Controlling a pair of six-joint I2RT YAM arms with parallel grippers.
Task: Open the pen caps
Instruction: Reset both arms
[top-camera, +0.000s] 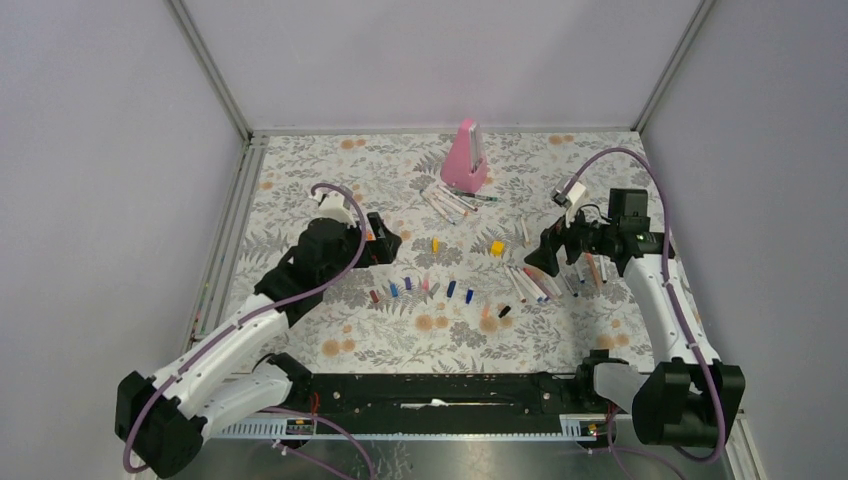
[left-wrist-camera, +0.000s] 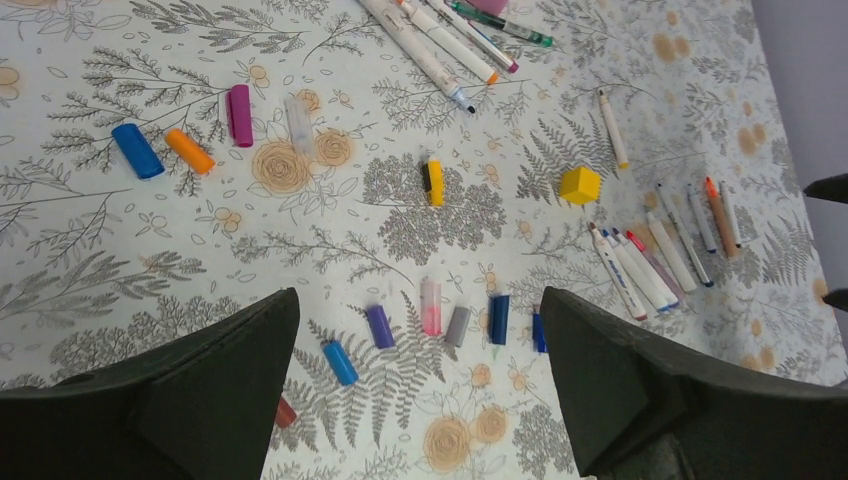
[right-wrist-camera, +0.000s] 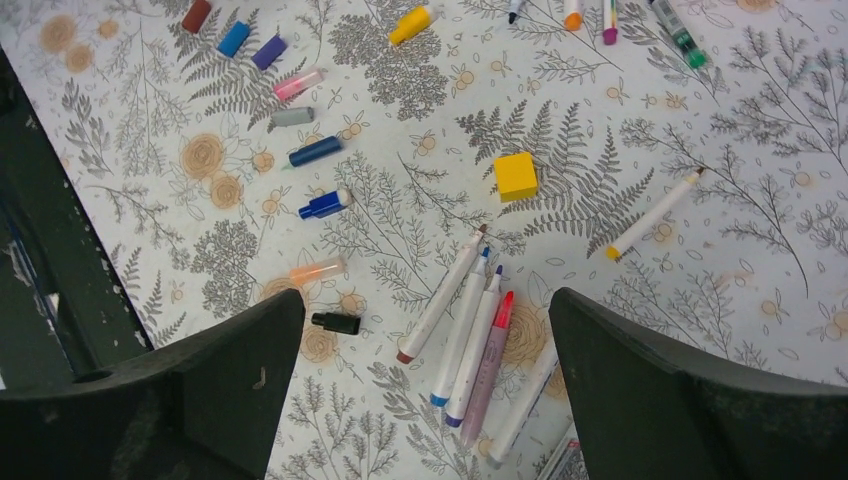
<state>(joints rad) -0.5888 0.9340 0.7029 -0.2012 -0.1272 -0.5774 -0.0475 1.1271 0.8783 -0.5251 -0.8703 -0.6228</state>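
Floral-print tabletop (top-camera: 400, 335) was boxed in by plain grey walls (top-camera: 100, 150). Pen caps (top-camera: 451, 289) lay in a loose row well in front of the pink wedge (top-camera: 466, 158); both jaws gaped wide, holding nothing.

Row of pen caps (top-camera: 451, 289) left of pens (top-camera: 531, 284)

the left arm (top-camera: 230, 340) reaches forward and leans inward, the left gripper (top-camera: 385, 243) pointing inward with its jaws spread wide and nothing between them. the right arm (top-camera: 665, 300) runs straight forward, wrist bent inward, the right gripper (top-camera: 548, 258) likewise wide apart and empty.
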